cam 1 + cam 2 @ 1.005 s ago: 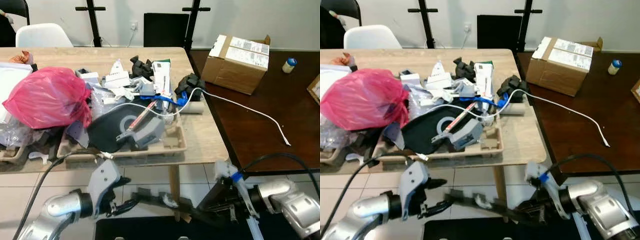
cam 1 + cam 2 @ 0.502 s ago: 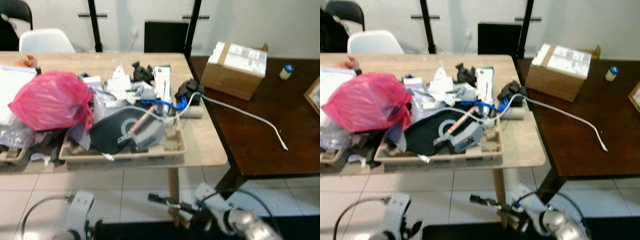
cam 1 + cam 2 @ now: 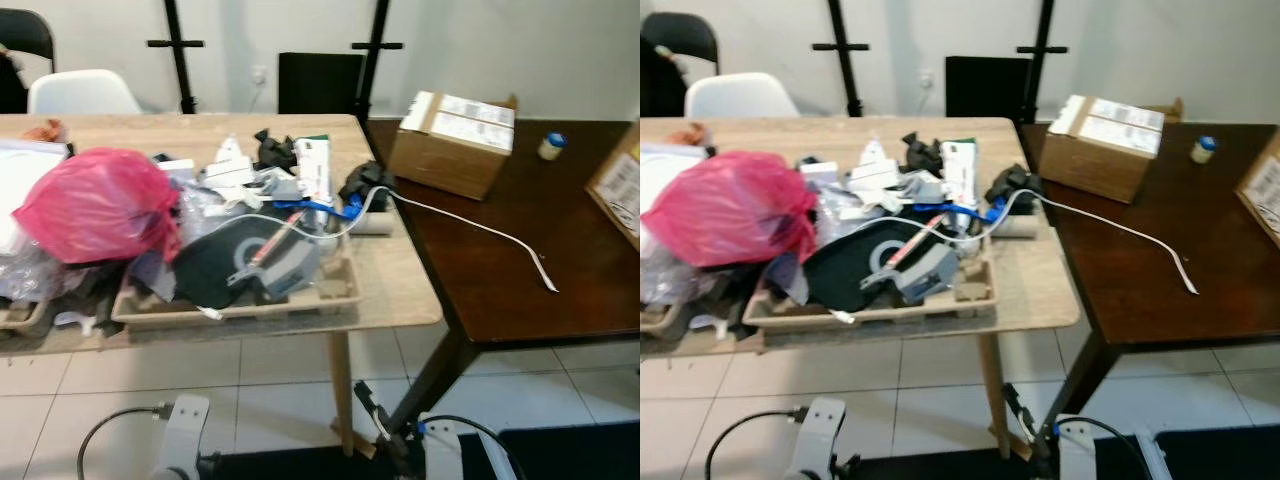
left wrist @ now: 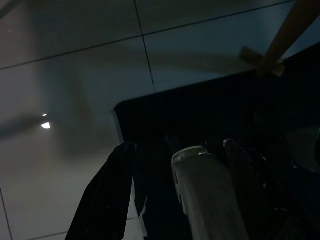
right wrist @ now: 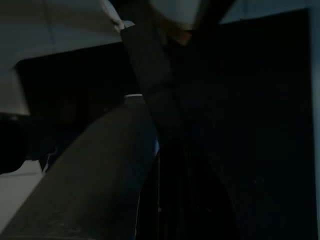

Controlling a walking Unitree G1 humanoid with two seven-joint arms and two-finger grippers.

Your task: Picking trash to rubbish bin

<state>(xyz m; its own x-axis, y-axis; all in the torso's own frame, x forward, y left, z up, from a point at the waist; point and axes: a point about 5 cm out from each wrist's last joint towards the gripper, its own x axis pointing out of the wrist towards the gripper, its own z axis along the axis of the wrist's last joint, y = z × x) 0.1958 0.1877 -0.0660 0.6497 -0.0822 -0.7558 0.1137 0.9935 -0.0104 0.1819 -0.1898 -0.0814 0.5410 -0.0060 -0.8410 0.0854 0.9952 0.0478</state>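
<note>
Wooden table [image 3: 400, 285] is buried in trash: a pink bag [image 3: 100, 203] at 9 o'clock beside a loaded cardboard tray [image 3: 335, 295]. Both arms hang low; left gripper [image 4: 175, 165] looks spread, right gripper [image 5: 165, 150] holds a black strip.

A box [image 3: 451, 143] and a small bottle [image 3: 549, 146] stand near the dark worktop's [image 3: 560, 250] far edge.

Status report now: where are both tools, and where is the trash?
Both tools low, below the table edge, the right one holding a black strip. Trash piled on wooden table: pink bag, cardboard tray of scraps. White cable trails onto dark table.
</note>
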